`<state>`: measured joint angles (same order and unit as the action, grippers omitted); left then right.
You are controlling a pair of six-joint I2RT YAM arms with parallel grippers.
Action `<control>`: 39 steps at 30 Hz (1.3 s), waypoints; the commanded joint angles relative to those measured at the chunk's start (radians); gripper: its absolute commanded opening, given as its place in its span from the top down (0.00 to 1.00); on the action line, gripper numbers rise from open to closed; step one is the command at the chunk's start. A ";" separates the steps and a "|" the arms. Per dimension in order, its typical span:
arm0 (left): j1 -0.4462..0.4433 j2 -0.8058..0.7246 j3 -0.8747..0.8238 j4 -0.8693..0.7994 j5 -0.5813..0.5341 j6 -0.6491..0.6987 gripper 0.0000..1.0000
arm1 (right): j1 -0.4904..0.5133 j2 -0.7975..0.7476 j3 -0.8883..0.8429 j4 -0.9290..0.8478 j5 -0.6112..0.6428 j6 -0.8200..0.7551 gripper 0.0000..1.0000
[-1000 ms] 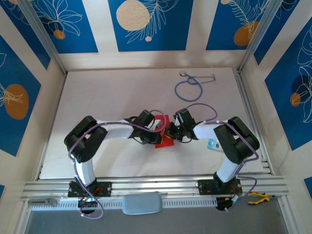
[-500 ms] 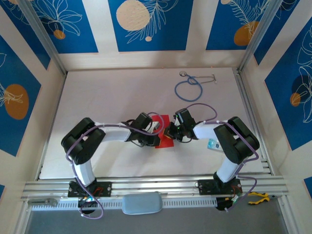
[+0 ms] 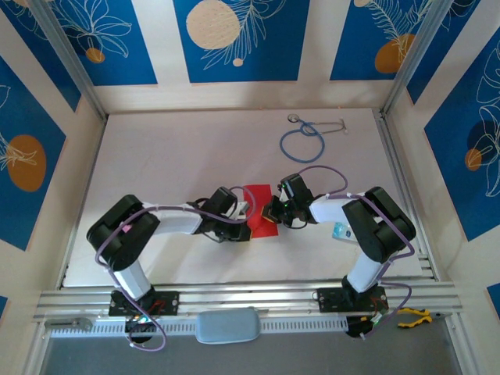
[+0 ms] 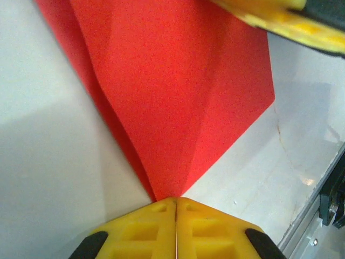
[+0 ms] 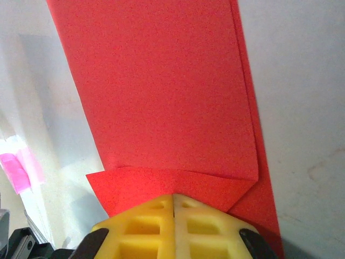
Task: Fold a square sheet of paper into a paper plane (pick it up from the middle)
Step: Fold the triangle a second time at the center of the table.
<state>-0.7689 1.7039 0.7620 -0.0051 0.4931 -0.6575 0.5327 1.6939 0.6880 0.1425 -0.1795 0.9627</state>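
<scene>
The square sheet of paper [image 3: 261, 205] lies partly folded on the white table between my two grippers. In the left wrist view the red paper [image 4: 178, 91] narrows to a corner right at the tips of my left gripper [image 4: 176, 200], whose jaws are pressed together; raised creases run from that corner. I cannot tell whether the corner is pinched. My right gripper [image 5: 173, 197] is shut, its tips resting on a folded flap at the edge of the paper [image 5: 161, 91]. From above, the left gripper [image 3: 247, 222] and right gripper [image 3: 269, 212] face each other across the sheet.
A blue stethoscope [image 3: 303, 143] lies at the back right of the table. A small blue and white item [image 3: 341, 230] sits by the right arm. The aluminium rail [image 3: 250, 298] runs along the near edge. A yellow finger [image 4: 280, 19] of the right gripper shows at the top of the left wrist view.
My left gripper has slid left across the paper to its near left corner, uncovering more of the red sheet. The right gripper has stayed in place.
</scene>
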 commanded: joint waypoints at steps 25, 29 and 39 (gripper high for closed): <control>0.033 0.146 0.100 -0.033 -0.054 -0.021 0.98 | 0.003 0.021 -0.013 -0.119 0.028 -0.004 1.00; 0.032 0.133 0.016 0.014 -0.045 -0.035 0.99 | 0.001 0.001 0.000 -0.132 0.029 -0.024 1.00; 0.031 0.140 0.038 -0.001 -0.040 -0.016 1.00 | 0.009 -0.077 -0.007 -0.016 -0.088 -0.070 1.00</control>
<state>-0.7433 1.8091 0.8219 0.1459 0.4751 -0.6865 0.5365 1.6337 0.6914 0.1017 -0.2031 0.9237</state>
